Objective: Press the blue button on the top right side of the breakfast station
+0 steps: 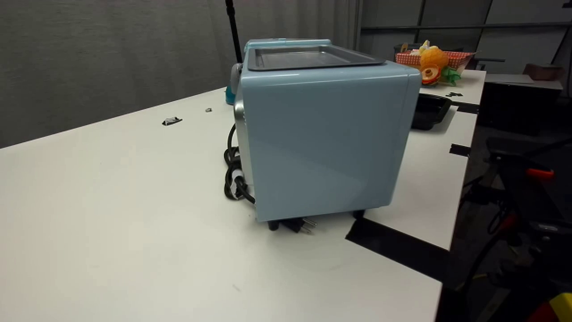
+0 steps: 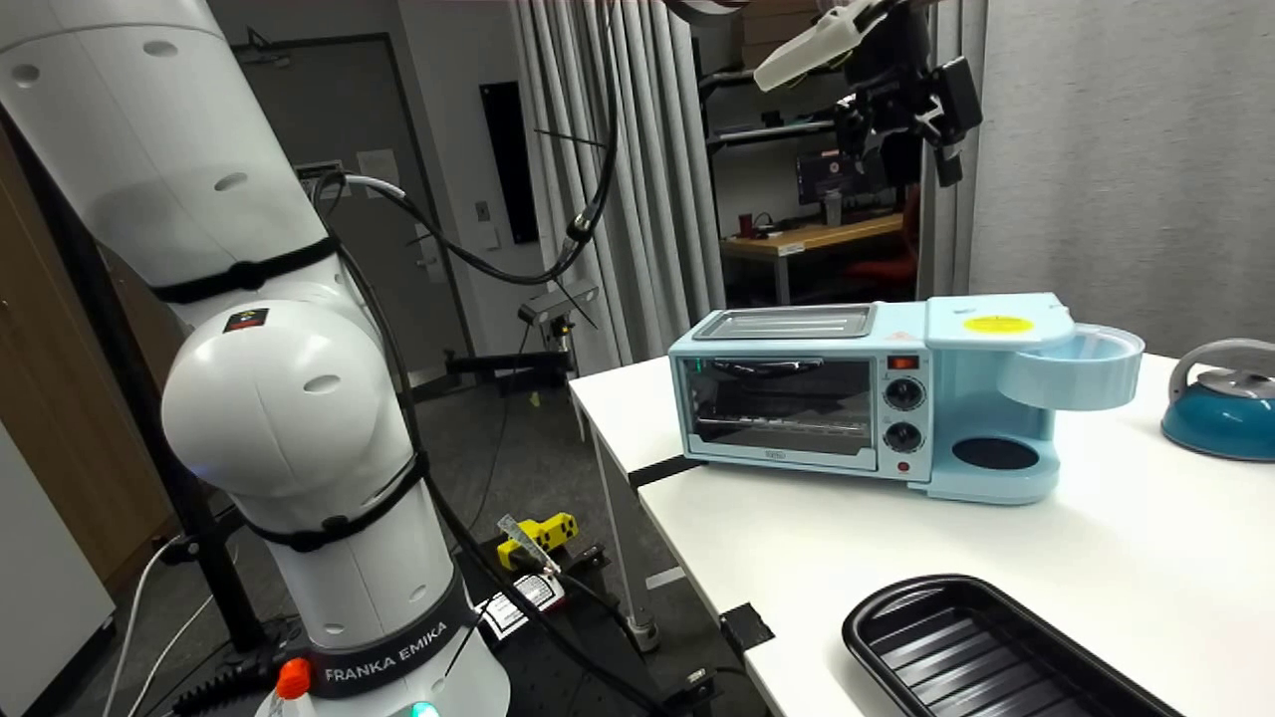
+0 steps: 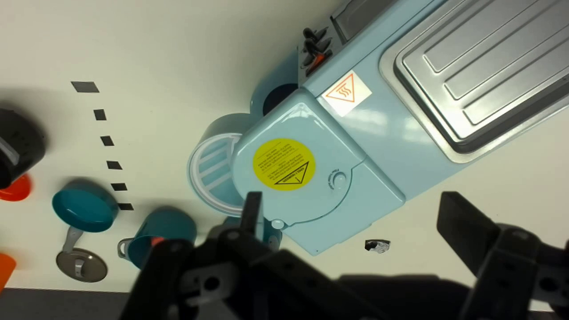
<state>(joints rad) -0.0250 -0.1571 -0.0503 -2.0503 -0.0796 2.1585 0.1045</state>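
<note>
Grey curtains (image 2: 1126,179) form the backdrop in an exterior view, behind a white tabletop (image 2: 777,528); strips of black tape (image 1: 397,250) mark its edge. Right of centre in that frame stands the breakfast station (image 2: 882,398), an upright pale blue box with its glass door (image 2: 782,408) and two dark dials (image 2: 903,394) facing the camera; a rounded cup-like holder (image 2: 1071,373) juts out at its right end. In an exterior view its plain side fills the middle of the frame, with a black cord (image 1: 232,179) bunched along the left and a plug (image 1: 295,224) poking out from under the lower edge.

Spread wide, the end effector (image 3: 352,206) reaches in from the bottom of the wrist view; at the upper right of an exterior view it hangs above the station, well apart from it. Near the middle of the wrist view, a small round pale blue button (image 3: 339,180) sits on the station's top, just right of a yellow sticker (image 3: 283,164), while a metal tray (image 3: 493,75) takes up the upper right.

Toward the lower left are a teal pan (image 3: 84,206), a lid (image 3: 82,271) and a teal pot (image 3: 164,226). A black ridged pan (image 2: 986,657) lies at the bottom right of an exterior view, and a white robot arm (image 2: 309,398) fills the left.
</note>
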